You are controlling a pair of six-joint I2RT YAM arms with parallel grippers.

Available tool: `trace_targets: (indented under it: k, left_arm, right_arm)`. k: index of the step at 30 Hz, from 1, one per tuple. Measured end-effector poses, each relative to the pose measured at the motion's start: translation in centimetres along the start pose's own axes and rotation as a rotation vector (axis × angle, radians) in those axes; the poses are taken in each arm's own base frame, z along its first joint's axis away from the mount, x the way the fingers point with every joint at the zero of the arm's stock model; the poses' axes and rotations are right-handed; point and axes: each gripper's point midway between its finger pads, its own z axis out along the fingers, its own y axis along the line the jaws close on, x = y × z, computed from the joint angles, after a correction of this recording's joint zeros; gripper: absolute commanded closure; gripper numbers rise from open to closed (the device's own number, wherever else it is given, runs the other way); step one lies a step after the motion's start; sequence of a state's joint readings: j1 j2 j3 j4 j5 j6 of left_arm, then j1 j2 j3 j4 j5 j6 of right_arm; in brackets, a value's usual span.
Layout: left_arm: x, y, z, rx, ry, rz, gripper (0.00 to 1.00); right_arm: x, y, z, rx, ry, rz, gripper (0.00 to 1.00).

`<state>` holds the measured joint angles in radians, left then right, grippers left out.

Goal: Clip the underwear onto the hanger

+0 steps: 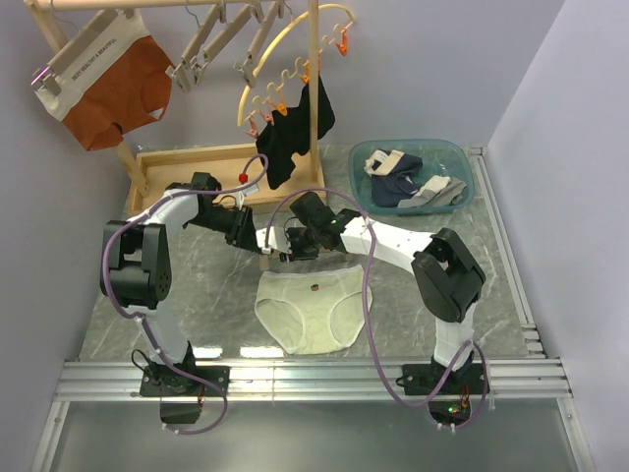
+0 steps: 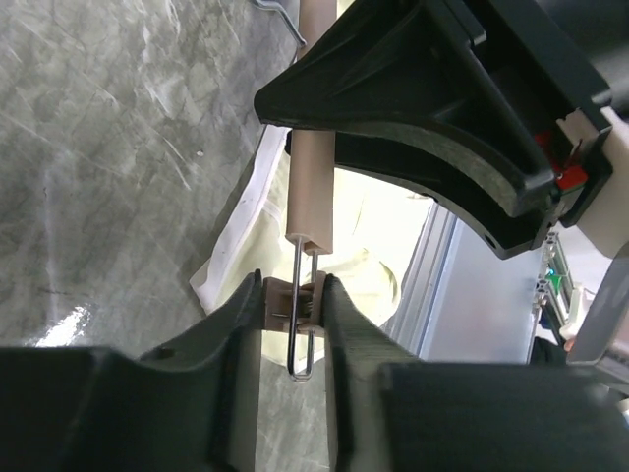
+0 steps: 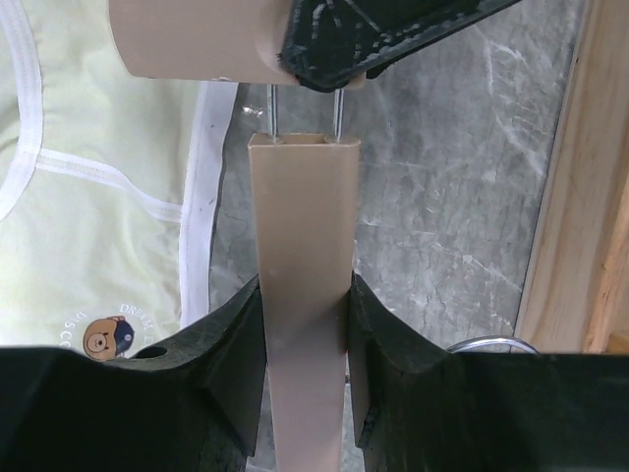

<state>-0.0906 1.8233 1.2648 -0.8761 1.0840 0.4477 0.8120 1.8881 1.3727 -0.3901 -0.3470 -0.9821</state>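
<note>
Cream-yellow underwear is laid flat on the grey marbled desk, close to its near edge and about midway between its left and right edges, with the waistband turned toward the far edge. A small round bear badge is seen at the waistband centre. The light-wood hanger is held just beyond the waistband, near the middle of the desk, between the two arms. The left hand is closed tightly on one wooden clip, whose wire loop is seen below the fingers. The right hand is clamped on the hanger's wooden bar, joined to that clip by two wires. Whether the clip touches the fabric cannot be told. A wooden tray is set at the far left corner, and a teal basin of clothes at the far right corner.
</note>
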Motion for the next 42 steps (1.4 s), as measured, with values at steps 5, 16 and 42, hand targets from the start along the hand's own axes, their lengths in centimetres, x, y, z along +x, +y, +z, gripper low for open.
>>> trace_targets:
  k: [5, 16, 42]
  left_arm:
    - [0.0, 0.0, 0.0, 0.003, -0.002, 0.003, 1.0]
    - [0.2, 0.3, 0.4, 0.03, -0.002, -0.016, 0.69]
    - [1.2, 1.3, 0.5, -0.014, 0.058, -0.045, 0.66]
  right_arm:
    - [0.1, -0.1, 0.0, 0.004, 0.008, -0.008, 1.0]
    - [0.7, -0.3, 0.2, 0.033, 0.041, -0.016, 1.0]
    - [1.0, -1.2, 0.5, 0.107, 0.084, -0.096, 1.0]
